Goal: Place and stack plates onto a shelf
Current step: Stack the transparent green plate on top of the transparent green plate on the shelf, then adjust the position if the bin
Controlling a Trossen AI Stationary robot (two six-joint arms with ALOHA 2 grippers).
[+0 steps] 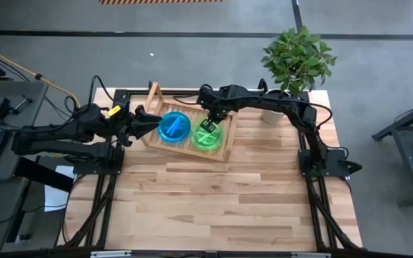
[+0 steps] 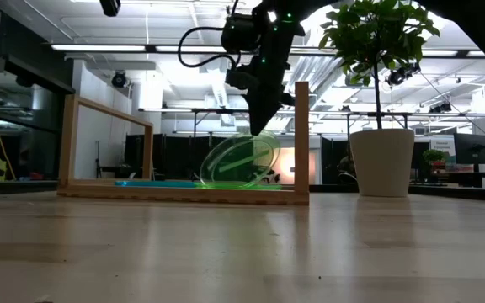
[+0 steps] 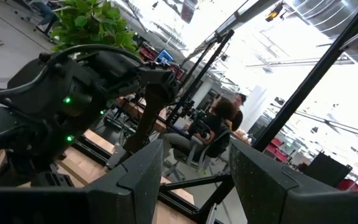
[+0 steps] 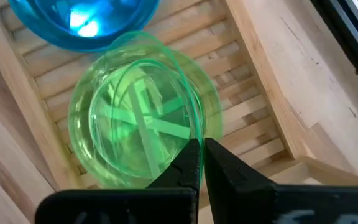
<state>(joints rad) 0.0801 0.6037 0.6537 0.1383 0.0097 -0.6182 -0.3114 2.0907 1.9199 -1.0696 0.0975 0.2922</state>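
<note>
The wooden shelf (image 1: 224, 152) stands at the table's far middle. A blue plate (image 1: 173, 127) lies flat on its slats at the left; it also shows in the right wrist view (image 4: 82, 22). A green plate (image 2: 241, 160) stands tilted at the right of the shelf, and my right gripper (image 4: 201, 152) is shut on it. A second green plate (image 4: 213, 102) seems to lie flat beneath it. My left gripper (image 1: 149, 123) is open and level, just left of the blue plate, with nothing between its fingers (image 3: 135, 180). My right gripper pinches the green plate's raised rim (image 4: 194, 132) between its two fingertips, coming from above and pointing down. The plate is tilted steeply. Its lower edge (image 2: 217, 183) rests on the shelf, or on the green plate beneath it.
A potted plant (image 1: 292, 61) in a white pot stands at the table's far right corner, close to the right arm. The shelf's upright side rails (image 2: 301, 139) rise beside the green plate. Bare wooden tabletop (image 1: 221, 208) spreads toward the near edge.
</note>
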